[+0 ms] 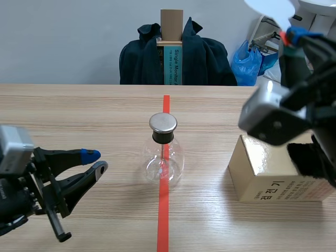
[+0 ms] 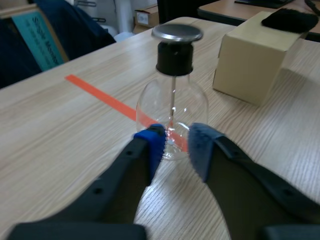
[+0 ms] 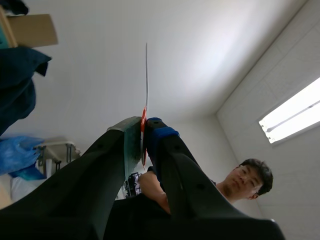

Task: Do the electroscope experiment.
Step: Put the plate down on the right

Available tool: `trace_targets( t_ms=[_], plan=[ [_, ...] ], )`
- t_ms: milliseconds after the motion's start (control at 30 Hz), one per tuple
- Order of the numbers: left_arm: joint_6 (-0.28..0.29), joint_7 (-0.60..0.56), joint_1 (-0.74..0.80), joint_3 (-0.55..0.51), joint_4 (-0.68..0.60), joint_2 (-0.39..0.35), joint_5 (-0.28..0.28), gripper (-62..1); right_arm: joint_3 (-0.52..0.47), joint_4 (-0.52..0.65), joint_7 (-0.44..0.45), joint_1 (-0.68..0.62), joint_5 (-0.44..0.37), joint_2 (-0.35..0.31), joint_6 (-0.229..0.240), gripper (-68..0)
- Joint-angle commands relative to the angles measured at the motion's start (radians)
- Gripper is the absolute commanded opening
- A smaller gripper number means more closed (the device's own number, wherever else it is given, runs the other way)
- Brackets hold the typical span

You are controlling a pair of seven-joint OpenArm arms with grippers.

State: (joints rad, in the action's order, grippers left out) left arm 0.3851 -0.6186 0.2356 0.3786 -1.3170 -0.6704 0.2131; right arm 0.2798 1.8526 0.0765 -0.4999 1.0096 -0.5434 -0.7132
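Electroscope point(image 1: 163, 152): stood upright on the red tape line at mid-table, long axis vertical, metal cap point(image 1: 163, 123) on top.
Left gripper point(image 1: 98, 160): lay low at the table's left, fingers slightly apart, holding nothing. Pointed at the flask belly point(image 2: 172, 105), near but apart.
Right gripper point(image 1: 290, 37): hung high at the right, fingers pinched narrow on the red stem of a thin white disc point(image 1: 268, 8). Showed the disc point(image 3: 146, 75) edge-on above the pads in the wrist view.
Deciding relation: cap lay down and to the left of the disc, well apart.
Nearer arm: the left, though empty-handed.
Next move, as judged: called for lowering the disc at the right, away from the cap.
Box point(image 1: 262, 173): sat right of the flask, black cloth point(image 1: 310, 157) on top.
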Motion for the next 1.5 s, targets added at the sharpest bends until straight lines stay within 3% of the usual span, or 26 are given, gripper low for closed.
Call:
trace_targets(
  t_ms=[0, 67, 233, 433, 600, 967, 1067, 1300, 1467],
  plan=[
    [-0.008, -0.008, 0.043, -0.029, -0.064, -0.023, 0.019, -30.0, -0.023, 0.010, -0.004, -0.036, 0.009, 0.003, -0.034, -66.7],
    [-0.014, 0.018, 0.111, -0.074, -0.153, -0.058, 0.044, -23.2, -0.031, 0.010, -0.007, -0.097, 0.018, 0.003, -0.070, -66.7],
    [-0.048, 0.156, 0.285, -0.191, -0.372, -0.140, 0.092, -7.3, -0.046, 0.007, -0.043, -0.238, 0.073, 0.004, -0.070, -66.7],
    [-0.087, 0.349, 0.473, -0.335, -0.602, -0.217, 0.105, -5.2, -0.046, -0.079, -0.093, -0.296, 0.146, 0.045, -0.070, -66.7],
    [-0.109, 0.427, 0.587, -0.407, -0.723, -0.231, 0.125, -5.2, -0.045, -0.215, -0.061, -0.285, 0.173, 0.099, -0.070, -66.7],
    [-0.141, 0.455, 0.612, -0.417, -0.747, -0.227, 0.124, -4.5, -0.045, -0.386, -0.029, -0.195, 0.185, 0.172, -0.070, -66.7],
    [-0.167, 0.454, 0.612, -0.417, -0.747, -0.225, 0.125, 0.9, -0.045, -0.399, -0.027, -0.192, 0.195, 0.172, -0.070, -66.7],
    [-0.266, 0.455, 0.612, -0.417, -0.747, -0.206, 0.124, 1.4, -0.043, -0.401, -0.017, -0.192, 0.195, 0.172, -0.070, -66.7],
    [-0.267, 0.451, 0.612, -0.417, -0.747, -0.206, 0.124, 1.4, -0.043, -0.402, -0.018, -0.192, 0.195, 0.172, -0.070, -66.7]
  ],
)
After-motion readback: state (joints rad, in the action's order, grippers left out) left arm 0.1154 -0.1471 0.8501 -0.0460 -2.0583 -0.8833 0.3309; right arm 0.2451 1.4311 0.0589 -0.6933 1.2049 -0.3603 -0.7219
